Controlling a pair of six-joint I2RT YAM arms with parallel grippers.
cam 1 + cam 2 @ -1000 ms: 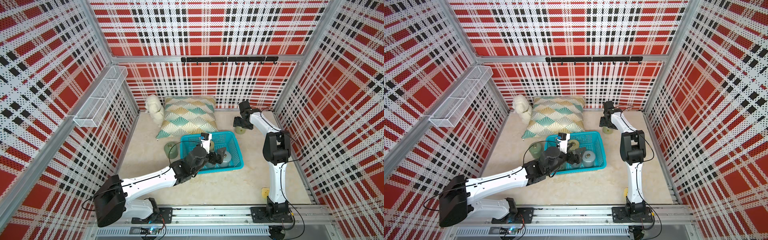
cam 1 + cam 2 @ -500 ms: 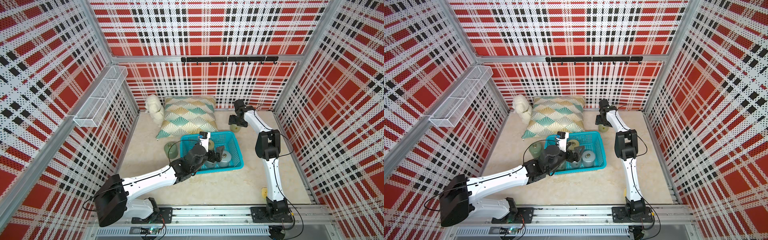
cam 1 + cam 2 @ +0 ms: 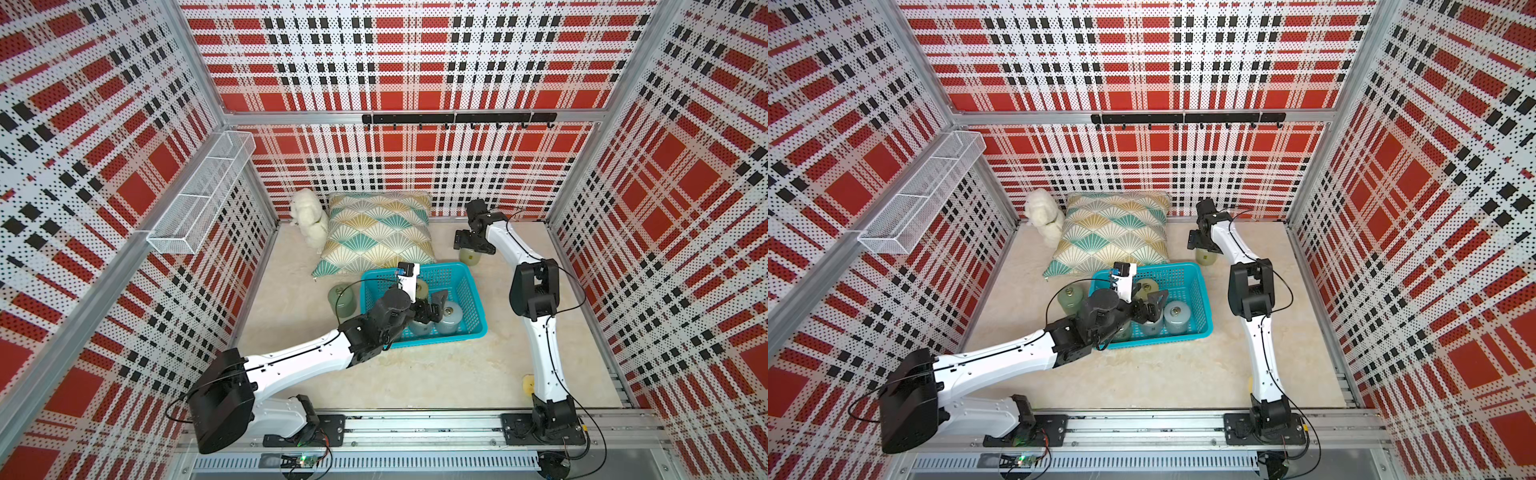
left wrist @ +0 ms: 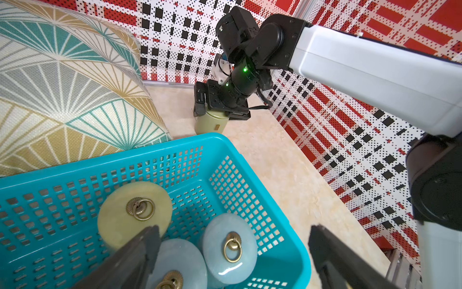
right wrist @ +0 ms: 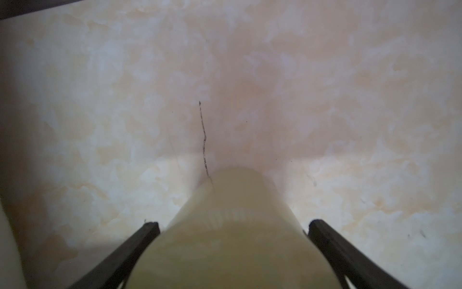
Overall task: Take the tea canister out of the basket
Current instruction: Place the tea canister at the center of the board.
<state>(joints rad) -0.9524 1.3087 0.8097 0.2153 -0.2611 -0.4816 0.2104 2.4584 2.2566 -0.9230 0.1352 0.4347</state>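
over the basket (image 3: pixel 471 299) left tool (image 4: pixel 233 229) gapes empty; right tool (image 5: pixel 233 224) loosely straddles a pale-green tea canister (image 4: pixel 211 122).

right gripper (image 5: pixel 231 224) jaws spread wider, now just clear of both sides of pale yellow-green cylindrical tea canister (image 4: pixel 210 123); gripper and canister shifted slightly toward fan-patterned teal-and-gold pillow (image 3: pixel 374 232), canister now upright just past far right corner of turquoise perforated plastic basket (image 3: pixel 440 338); right arm's black elbow joint (image 3: pixel 534 291) swung inward, nearer basket
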